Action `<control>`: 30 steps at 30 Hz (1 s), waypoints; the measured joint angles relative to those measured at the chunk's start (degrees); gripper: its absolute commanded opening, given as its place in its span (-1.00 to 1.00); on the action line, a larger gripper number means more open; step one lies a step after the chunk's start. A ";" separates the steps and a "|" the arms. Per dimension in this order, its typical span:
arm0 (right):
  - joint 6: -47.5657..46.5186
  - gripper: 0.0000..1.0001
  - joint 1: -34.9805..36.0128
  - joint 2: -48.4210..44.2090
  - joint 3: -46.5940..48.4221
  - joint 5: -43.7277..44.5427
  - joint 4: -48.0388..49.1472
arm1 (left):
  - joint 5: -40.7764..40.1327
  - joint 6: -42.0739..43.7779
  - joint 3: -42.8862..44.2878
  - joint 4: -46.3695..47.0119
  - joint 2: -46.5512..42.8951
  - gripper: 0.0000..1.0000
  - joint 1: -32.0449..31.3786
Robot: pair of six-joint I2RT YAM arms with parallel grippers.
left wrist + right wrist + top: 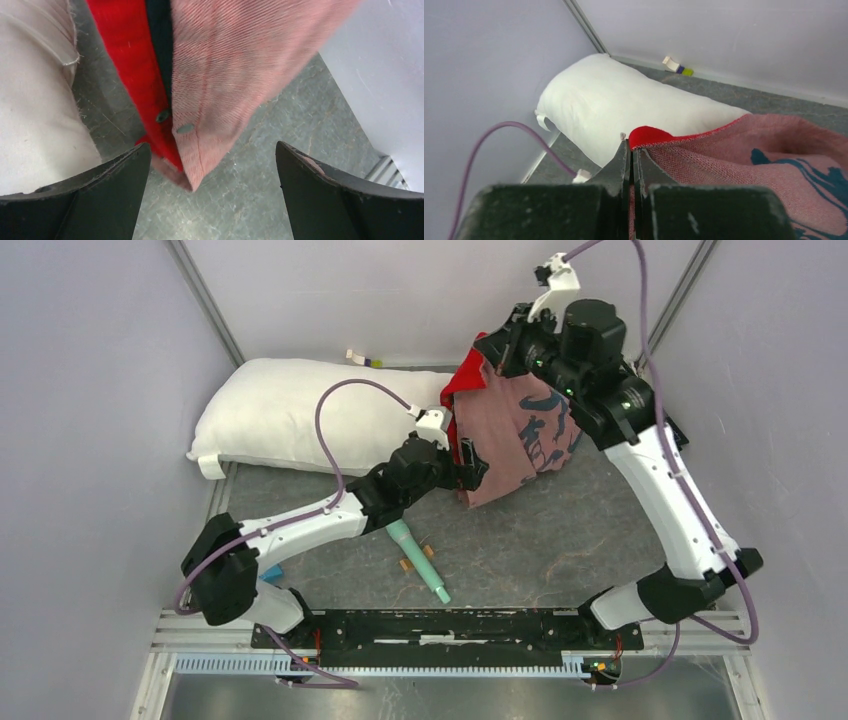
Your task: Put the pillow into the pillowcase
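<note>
The step in hand looks like opening the pillowcase, with the stuffing not yet begun. The right hand (630, 150) is pinched fully closed on the upper hem of the pillowcase (520, 430). It holds the hem up so that the faded pink side with dark brush marks hangs below it toward the table (560, 540). The left hand (212, 150) has its jaws spread as wide as they go and holds nothing. The lower corner of the pillowcase dangles just ahead of it, between its two fingers (120, 170). There a bright red layer and the pink layer lie side by side, each with a small snap button (185, 128). The pillow (300, 415) lies flat on the table, just beside the left hand's left finger and wholly outside the case. The next move probably calls for the left hand to close on one layer only; pinching both would likely keep the mouth shut to the pillow.
</note>
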 measured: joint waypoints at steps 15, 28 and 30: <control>-2.56 -1.00 0.04 -13.62 1.88 7.85 -0.92 | -0.57 3.96 -5.57 10.19 5.46 -0.83 -2.03; -13.94 -1.00 0.13 -23.54 4.02 27.85 -0.07 | 1.97 20.81 26.84 -16.61 0.44 -0.95 -26.27; -15.96 -1.00 0.15 -28.04 2.69 31.04 2.75 | 3.67 24.02 38.23 -21.53 1.38 -0.95 -30.97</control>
